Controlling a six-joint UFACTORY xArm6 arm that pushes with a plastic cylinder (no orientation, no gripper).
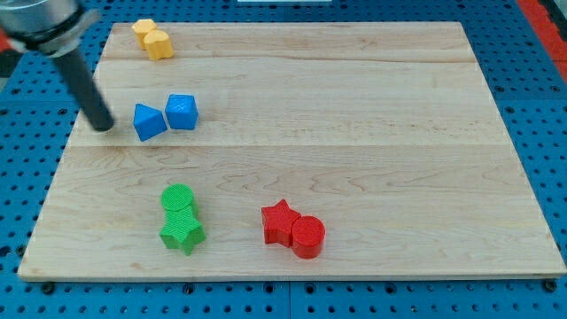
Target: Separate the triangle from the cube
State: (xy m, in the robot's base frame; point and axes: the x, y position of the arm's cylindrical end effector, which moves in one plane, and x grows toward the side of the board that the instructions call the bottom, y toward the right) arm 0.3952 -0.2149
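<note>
A blue triangle [149,121] lies on the wooden board at the view's left, touching or nearly touching a blue cube [182,111] just to its right. My tip [104,125] rests on the board a short way to the left of the blue triangle, with a small gap between them. The dark rod slants up toward the view's top left corner.
A yellow block pair [153,39] sits near the board's top left. A green cylinder [178,198] and a green star [182,231] stand at the bottom left. A red star [280,222] and a red cylinder [308,237] touch at bottom middle. The board's left edge [53,177] is near.
</note>
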